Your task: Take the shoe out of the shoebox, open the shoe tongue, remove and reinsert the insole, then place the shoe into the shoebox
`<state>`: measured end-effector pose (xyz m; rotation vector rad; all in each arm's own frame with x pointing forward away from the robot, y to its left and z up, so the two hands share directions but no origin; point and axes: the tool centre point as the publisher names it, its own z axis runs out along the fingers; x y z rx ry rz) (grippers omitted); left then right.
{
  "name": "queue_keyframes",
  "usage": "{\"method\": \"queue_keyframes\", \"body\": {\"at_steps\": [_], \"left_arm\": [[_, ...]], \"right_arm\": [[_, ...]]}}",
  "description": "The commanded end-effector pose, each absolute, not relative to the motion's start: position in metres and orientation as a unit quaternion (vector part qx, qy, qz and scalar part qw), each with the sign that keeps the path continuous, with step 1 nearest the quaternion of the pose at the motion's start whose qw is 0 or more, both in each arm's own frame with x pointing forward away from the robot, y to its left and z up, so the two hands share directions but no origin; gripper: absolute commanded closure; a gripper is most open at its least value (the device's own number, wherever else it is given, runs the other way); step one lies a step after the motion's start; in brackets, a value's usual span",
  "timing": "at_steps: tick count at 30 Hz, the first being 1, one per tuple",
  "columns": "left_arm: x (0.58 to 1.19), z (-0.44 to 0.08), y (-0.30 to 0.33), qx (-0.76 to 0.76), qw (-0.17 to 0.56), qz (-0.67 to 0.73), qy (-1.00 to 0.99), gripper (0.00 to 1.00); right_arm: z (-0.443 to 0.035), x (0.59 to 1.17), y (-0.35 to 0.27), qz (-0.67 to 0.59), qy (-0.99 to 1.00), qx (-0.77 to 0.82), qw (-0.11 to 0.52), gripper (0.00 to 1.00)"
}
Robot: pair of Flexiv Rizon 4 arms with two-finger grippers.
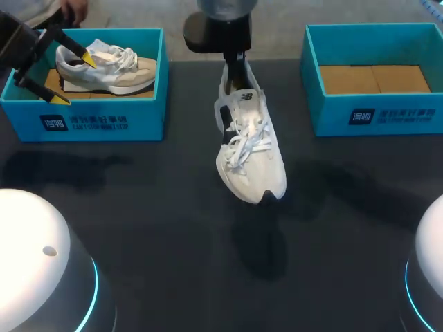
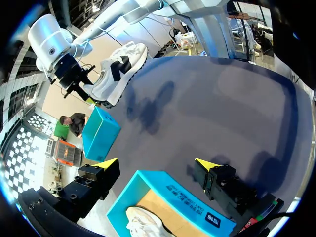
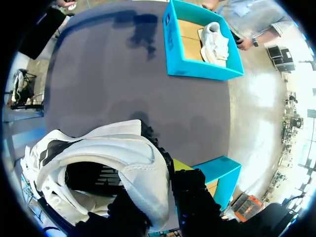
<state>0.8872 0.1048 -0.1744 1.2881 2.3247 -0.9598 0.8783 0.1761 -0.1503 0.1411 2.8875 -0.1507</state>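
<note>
A white sneaker (image 1: 249, 145) hangs above the table's middle, heel up and toe down. My right gripper (image 1: 235, 69) is shut on its heel collar. In the right wrist view the heel wall of this sneaker (image 3: 98, 163) sits between the dark fingers of the right gripper (image 3: 158, 197). A second, beige and white sneaker (image 1: 114, 69) lies in the left shoebox (image 1: 104, 117). My left gripper (image 1: 74, 79) hovers open over that box's left end. From the left wrist, the left gripper (image 2: 157, 165) spreads wide above the box (image 2: 182, 197) and nothing is between its fingers.
An empty blue shoebox (image 1: 374, 111) with a cardboard floor stands at the back right. It shows beside the right gripper as a blue corner (image 3: 217, 170). The dark tabletop (image 1: 173, 228) runs from the boxes to the front edge.
</note>
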Motion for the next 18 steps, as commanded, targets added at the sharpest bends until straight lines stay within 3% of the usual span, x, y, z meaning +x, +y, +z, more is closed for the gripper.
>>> {"method": "queue_keyframes", "body": {"at_steps": [1, 15, 18], "left_arm": [[0.887, -0.174, 0.105, 0.45, 0.157, -0.334, 0.813, 0.0], [0.887, -0.174, 0.105, 0.45, 0.157, -0.334, 0.813, 0.0], [0.887, -0.174, 0.105, 0.45, 0.157, -0.334, 0.813, 0.0]], "right_arm": [[-0.15, 0.878, 0.175, -0.051, 0.99, 0.049, 0.123, 1.0], [-0.15, 0.878, 0.175, -0.051, 0.99, 0.049, 0.123, 1.0], [-0.154, 0.895, 0.148, -0.048, 0.989, 0.064, 0.122, 1.0]]}}
